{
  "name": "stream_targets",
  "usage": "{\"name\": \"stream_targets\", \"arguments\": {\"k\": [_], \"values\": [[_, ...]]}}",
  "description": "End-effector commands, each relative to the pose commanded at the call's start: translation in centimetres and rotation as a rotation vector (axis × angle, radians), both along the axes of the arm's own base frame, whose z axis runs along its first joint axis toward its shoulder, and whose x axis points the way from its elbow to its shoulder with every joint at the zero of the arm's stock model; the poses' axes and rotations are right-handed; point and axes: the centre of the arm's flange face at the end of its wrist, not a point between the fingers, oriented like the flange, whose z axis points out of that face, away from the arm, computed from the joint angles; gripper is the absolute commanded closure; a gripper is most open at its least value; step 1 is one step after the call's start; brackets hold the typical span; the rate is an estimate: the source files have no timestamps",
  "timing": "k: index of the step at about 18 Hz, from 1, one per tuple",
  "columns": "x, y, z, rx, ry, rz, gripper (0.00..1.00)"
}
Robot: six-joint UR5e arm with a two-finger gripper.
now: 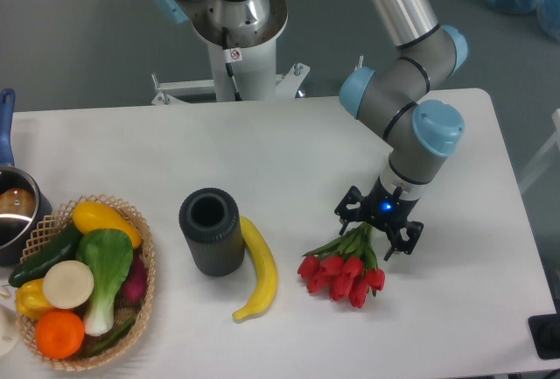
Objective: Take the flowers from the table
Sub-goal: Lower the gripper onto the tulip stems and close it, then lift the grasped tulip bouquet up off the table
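The claw (pixel 377 230) hangs over the stem end of the flowers (pixel 344 269), fingers spread wide, one to each side of the green stems, with a blue light glowing at its centre. It grips nothing: the stems run up into the gap between the fingers, and whether a finger brushes them cannot be told from this view.

The step in hand looks like the final approach before the grasp. The next move, as I judge it, calls for the fingers to close across the thin stems just above the leaves, square to them, firmly enough that the bunch does not slip out when lifted, and then a straight rise off the bench (pixel 297 147).

The flowers lie flat on the bench at about 7 o'clock from the claw, red heads pointing toward 6 o'clock, stems toward 1 o'clock. At 9 o'clock from the bunch, well apart, lies a banana (pixel 255 268), and just beside it stands a dark cylinder (pixel 211 231) with an open top. Further toward 9 o'clock, at the bench's edge, a wicker basket (pixel 145 277) holds vegetables and fruit.
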Motion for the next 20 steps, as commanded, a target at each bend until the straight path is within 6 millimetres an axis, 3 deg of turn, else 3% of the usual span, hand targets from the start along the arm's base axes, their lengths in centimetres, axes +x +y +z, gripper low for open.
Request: {"name": "stream_targets", "arguments": {"k": [4,5,10,20], "values": [[0.09,-0.06,-0.04,-0.002,0.0,-0.001,0.32],[0.09,-0.06,-0.04,-0.002,-0.001,0.0,0.35],[0.13,-0.07,-0.08,-0.002,0.0,-0.001,0.46],[-0.09,-0.06,0.44,0.003,0.008,-0.001,0.55]]}}
